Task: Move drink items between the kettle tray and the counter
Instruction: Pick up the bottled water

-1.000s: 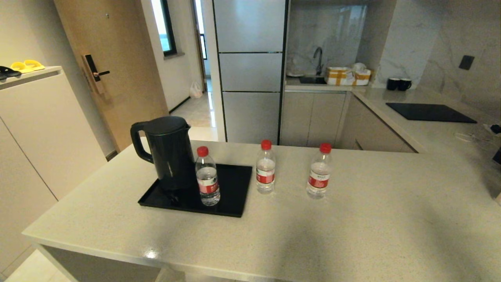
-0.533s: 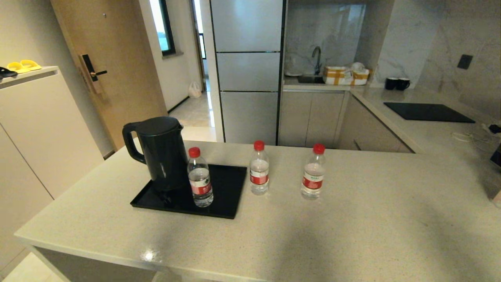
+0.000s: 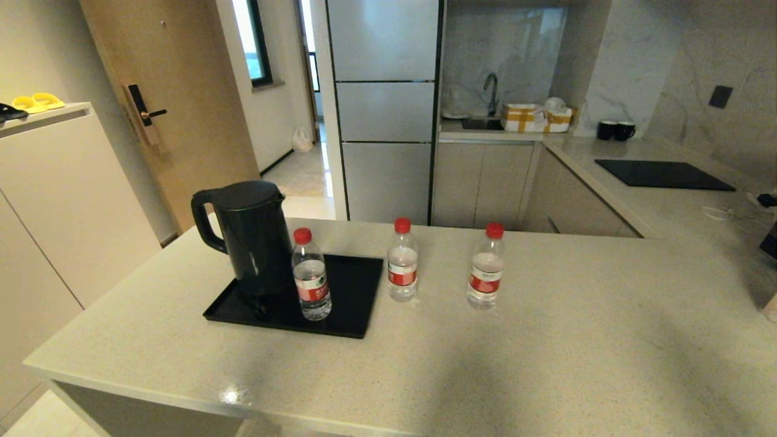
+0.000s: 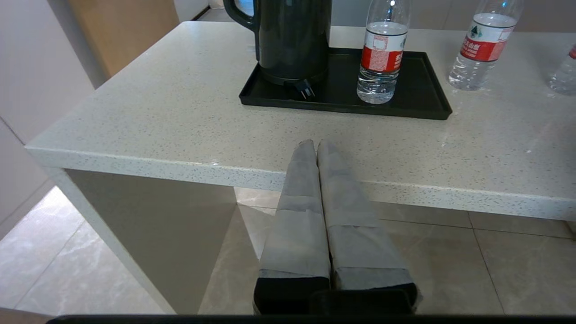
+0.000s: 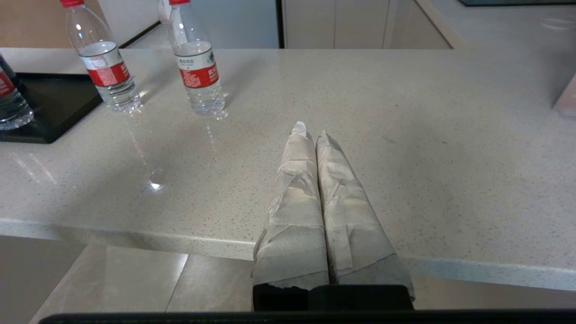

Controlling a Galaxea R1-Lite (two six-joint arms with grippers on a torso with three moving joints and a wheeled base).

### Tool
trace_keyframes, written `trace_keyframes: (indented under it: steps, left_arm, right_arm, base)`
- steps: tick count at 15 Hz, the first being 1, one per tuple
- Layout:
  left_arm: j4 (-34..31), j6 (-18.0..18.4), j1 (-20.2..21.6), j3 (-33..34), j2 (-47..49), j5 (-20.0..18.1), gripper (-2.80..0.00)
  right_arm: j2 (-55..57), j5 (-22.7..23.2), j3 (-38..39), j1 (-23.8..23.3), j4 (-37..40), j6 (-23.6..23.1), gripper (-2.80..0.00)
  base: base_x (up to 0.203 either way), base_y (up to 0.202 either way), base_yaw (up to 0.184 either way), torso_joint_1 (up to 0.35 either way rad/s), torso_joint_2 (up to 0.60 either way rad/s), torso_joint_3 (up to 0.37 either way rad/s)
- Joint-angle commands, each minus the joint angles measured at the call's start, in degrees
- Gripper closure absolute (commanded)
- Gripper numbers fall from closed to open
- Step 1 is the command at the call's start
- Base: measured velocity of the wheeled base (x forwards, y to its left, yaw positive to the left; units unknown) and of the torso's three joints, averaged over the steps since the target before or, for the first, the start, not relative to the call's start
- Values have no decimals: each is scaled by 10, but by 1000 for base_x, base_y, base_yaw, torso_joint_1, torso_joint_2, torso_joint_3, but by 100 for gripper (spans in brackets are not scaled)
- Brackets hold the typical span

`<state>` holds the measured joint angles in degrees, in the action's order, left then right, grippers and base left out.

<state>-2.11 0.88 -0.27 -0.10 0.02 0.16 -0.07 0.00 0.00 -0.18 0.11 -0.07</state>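
Both grippers hang parked off the near edge of the counter [image 3: 546, 340], outside our head view: our left gripper [image 4: 316, 146] with its taped fingers pressed together in front of the kettle tray [image 3: 358, 303], our right gripper [image 5: 308, 130] likewise pressed shut and empty further along the counter. What has changed over the last second is our viewpoint, not the scene: the whole picture slid a little as our body settled, and between the last two looks it hardly shifts. The bottles kept their places relative to each other.

One bottle [image 3: 311, 276] stands upright on the tray, just beside the black kettle [image 3: 246, 237]. A second bottle [image 3: 402, 262] stands on the counter just beside the tray's right rim, and a third bottle [image 3: 485, 268] stands further right, apart from it.

We judge no transfer has begun. With the view now steady, an arm can start reaching; the kettle's closeness to the tray bottle leaves little room on that side.
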Motion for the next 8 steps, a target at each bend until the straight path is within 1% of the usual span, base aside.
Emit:
trace_keyframes:
  steps: [1, 8]
  left_arm:
    - [0, 0, 0, 0, 0, 0, 0]
    - [0, 0, 0, 0, 0, 0, 0]
  right_arm:
    - [1, 0, 0, 0, 0, 0, 0]
    - [1, 0, 0, 0, 0, 0, 0]
  base:
    - [0, 0, 0, 0, 0, 0]
    - [0, 0, 0, 0, 0, 0]
